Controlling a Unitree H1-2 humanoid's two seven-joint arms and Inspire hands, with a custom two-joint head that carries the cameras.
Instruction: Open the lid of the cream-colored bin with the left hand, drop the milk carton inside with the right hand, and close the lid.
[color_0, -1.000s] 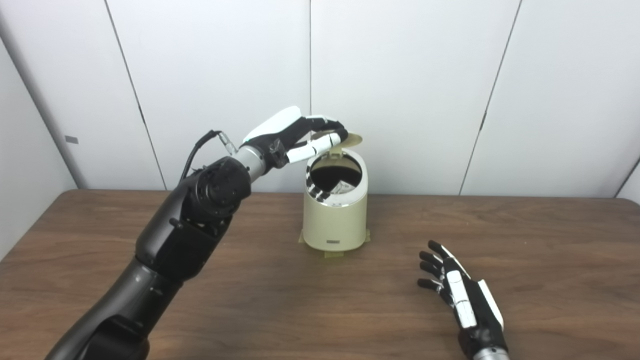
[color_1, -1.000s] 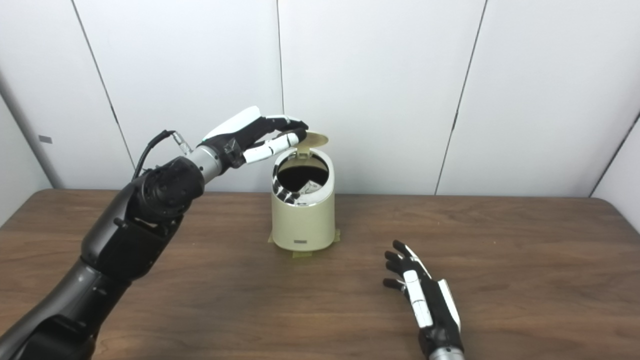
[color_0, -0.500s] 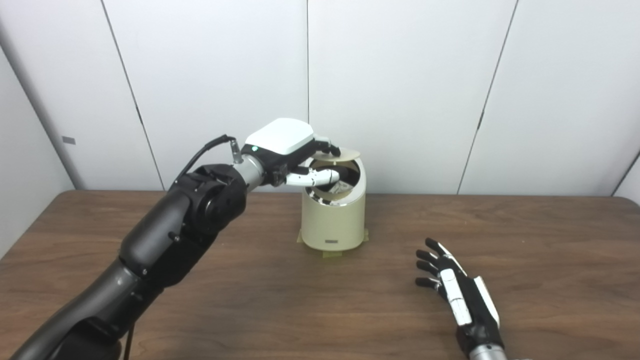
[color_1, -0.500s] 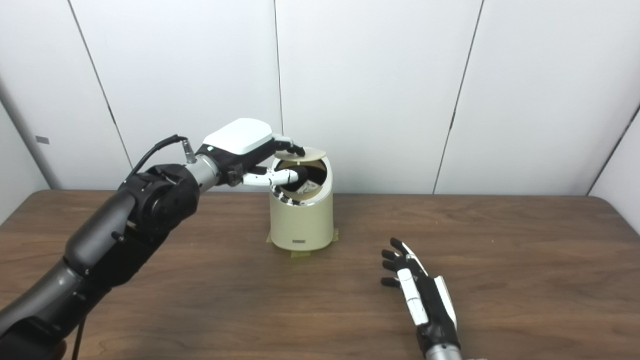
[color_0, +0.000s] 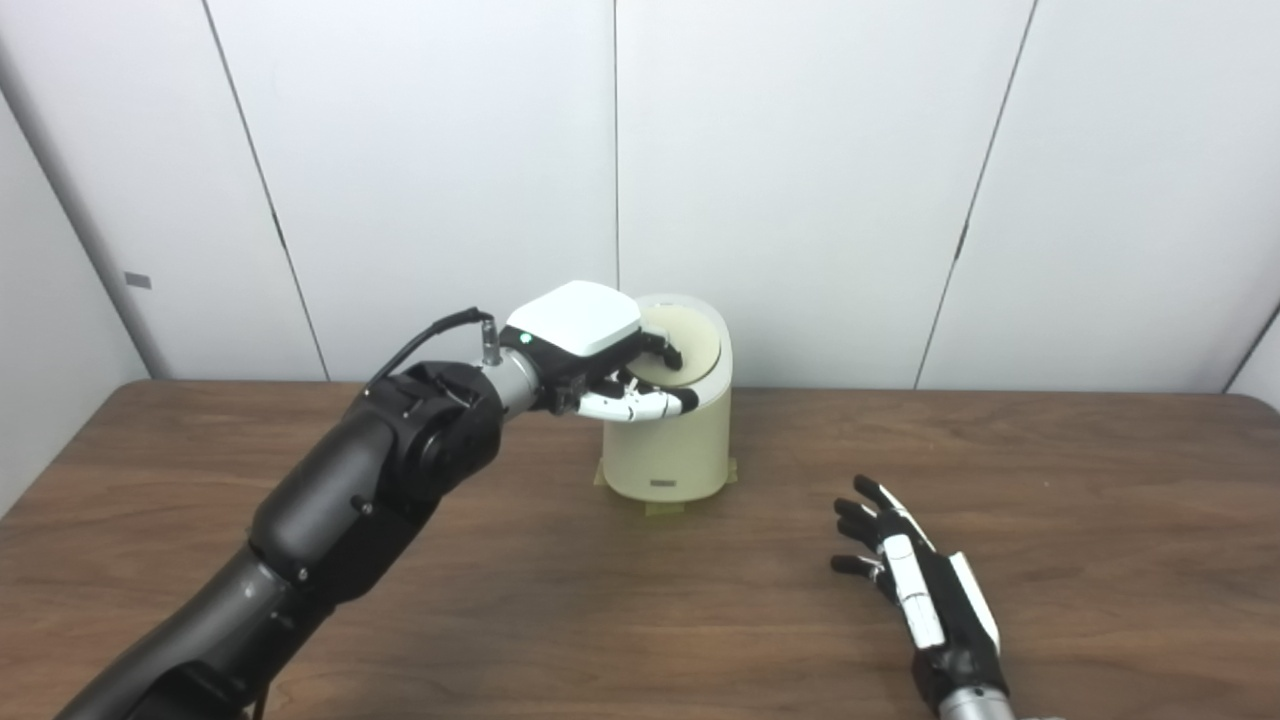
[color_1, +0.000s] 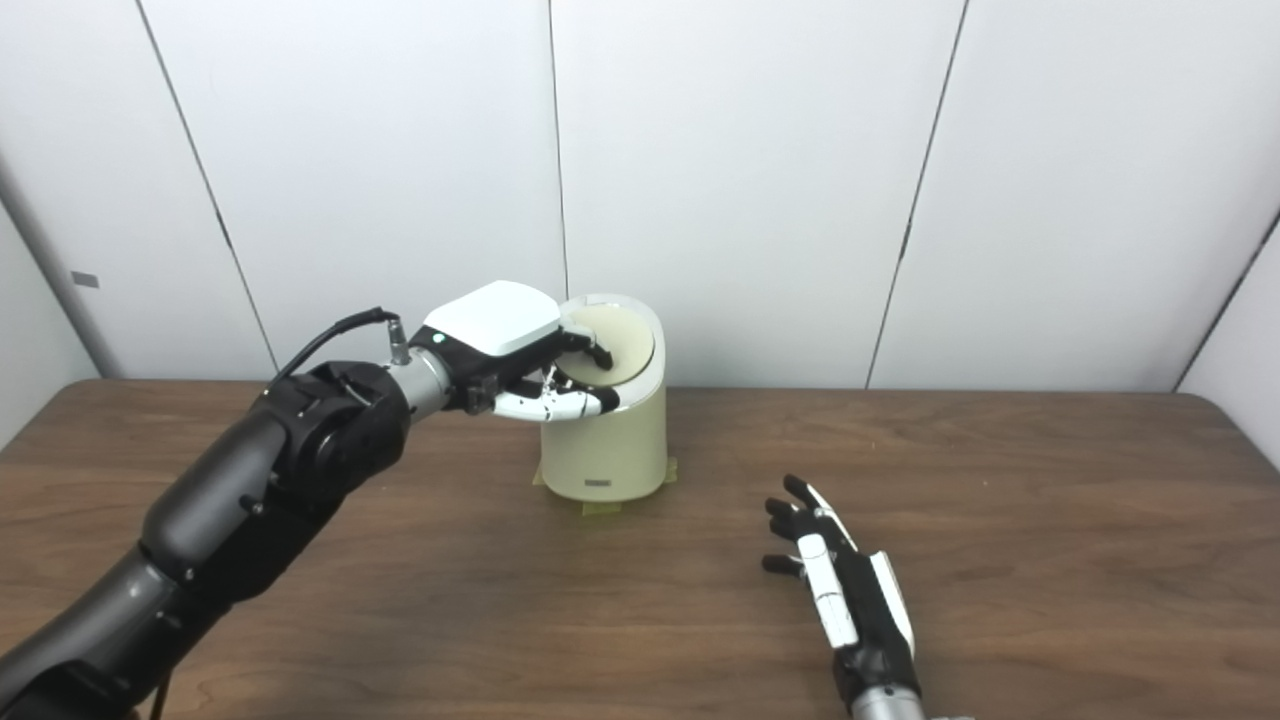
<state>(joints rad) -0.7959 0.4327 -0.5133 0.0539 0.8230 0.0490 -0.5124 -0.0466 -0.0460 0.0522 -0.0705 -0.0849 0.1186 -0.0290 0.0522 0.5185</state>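
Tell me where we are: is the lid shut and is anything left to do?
Nearly finished. The lid lies flat across the top of the cream-colored bin, and no milk carton shows on the table. The left hand rests on the lid; the right hand is held open and empty above the table. Left: lift the left hand away.

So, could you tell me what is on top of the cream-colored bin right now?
The lid lies flat across the bin, and the left hand rests on it, fingers on the lid. The inside is covered, so nothing in it shows.
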